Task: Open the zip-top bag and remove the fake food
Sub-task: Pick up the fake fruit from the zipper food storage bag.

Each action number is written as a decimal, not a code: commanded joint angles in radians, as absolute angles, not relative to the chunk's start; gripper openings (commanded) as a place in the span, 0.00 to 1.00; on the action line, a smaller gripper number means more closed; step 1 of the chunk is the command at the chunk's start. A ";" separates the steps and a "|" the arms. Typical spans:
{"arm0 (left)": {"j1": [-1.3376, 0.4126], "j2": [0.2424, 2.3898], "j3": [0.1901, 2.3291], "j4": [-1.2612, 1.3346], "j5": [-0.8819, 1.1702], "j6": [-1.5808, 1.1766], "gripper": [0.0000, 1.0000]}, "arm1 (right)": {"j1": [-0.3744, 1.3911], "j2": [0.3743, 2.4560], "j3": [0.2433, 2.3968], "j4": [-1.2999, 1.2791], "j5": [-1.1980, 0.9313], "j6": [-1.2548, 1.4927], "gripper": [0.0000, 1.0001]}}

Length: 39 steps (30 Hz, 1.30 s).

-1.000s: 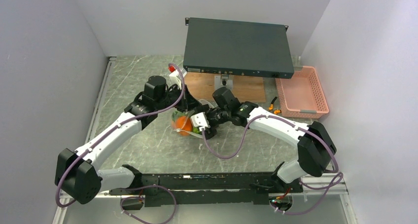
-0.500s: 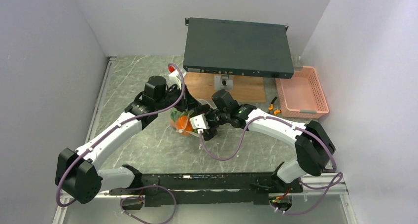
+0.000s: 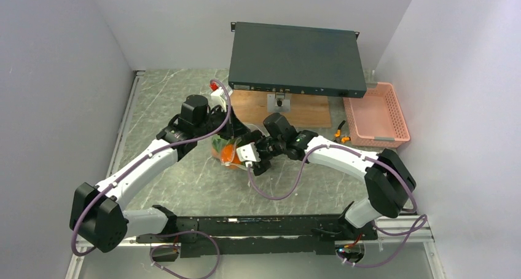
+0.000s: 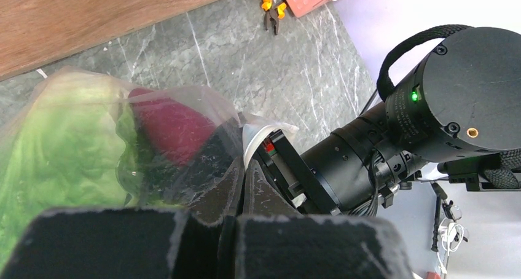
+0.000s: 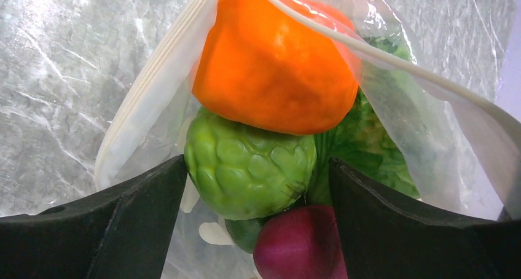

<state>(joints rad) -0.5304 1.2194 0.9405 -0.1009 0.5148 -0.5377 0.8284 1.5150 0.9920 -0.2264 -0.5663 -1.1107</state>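
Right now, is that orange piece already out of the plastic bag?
No, the orange piece sits inside the clear bag, just within its open mouth and stacked on the bumpy green piece.

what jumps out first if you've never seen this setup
A bright orange plastic bell pepper and a bumpy green plastic fruit fill the mouth of the clear plastic zip-top bag at the table's middle, framed by the open right hand. The left hand pinches the bag's edge; a dark flat box sits at the back.

On table lay zip-top bag, fake food inside; wooden board behind it, rack unit over board; pliers right of board, basket farther right.
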 commanded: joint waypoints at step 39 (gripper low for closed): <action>-0.503 1.142 0.969 -0.195 0.356 -0.566 0.00 | 0.686 1.457 1.211 -0.324 -0.876 -0.796 0.17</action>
